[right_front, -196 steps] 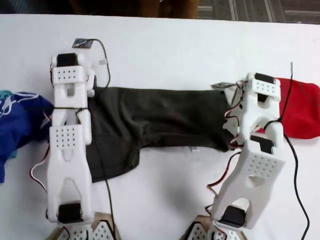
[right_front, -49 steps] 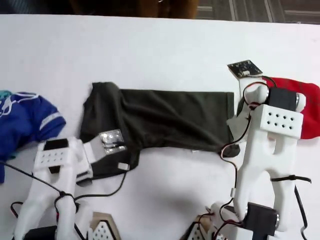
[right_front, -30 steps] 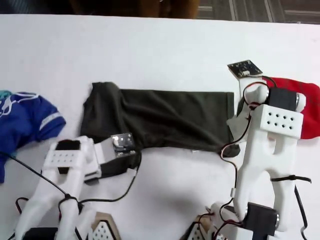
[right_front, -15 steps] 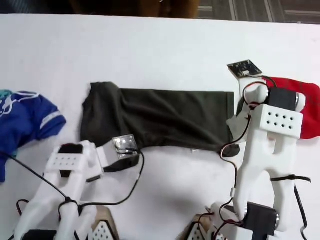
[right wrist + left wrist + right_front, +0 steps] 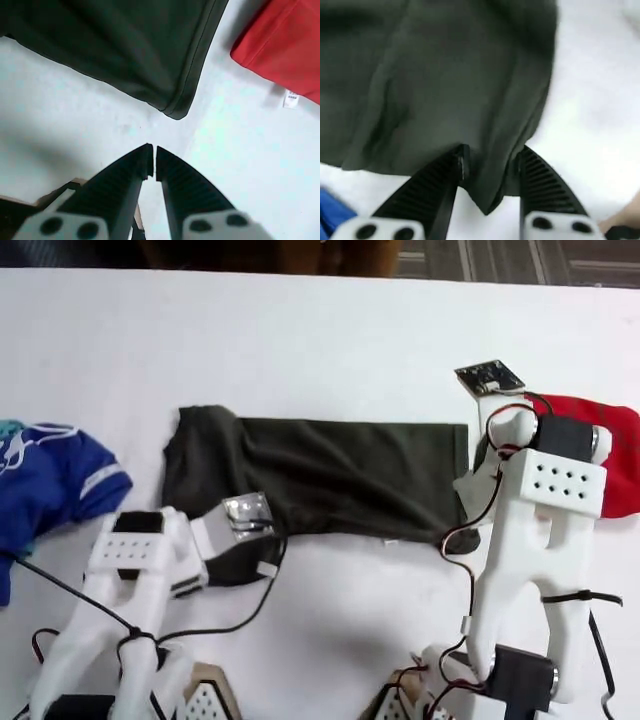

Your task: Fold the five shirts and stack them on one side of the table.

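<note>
While the dark green shirt [image 5: 330, 475] is lying stretched across the centre of the table [image 5: 300, 340], the left pincer [image 5: 490, 160] is straddling its 7 o'clock corner, jaws apart; the right pincer [image 5: 153, 152], jaws together, is hovering over the table beside its 4 o'clock corner.

One dark shirt [image 5: 340, 475]; one blue shirt [image 5: 55, 485]; one red shirt [image 5: 622, 465]; two arms: left arm [image 5: 125, 585], right arm [image 5: 535, 540].

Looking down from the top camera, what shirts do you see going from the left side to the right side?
blue shirt → dark green shirt → red shirt
</note>
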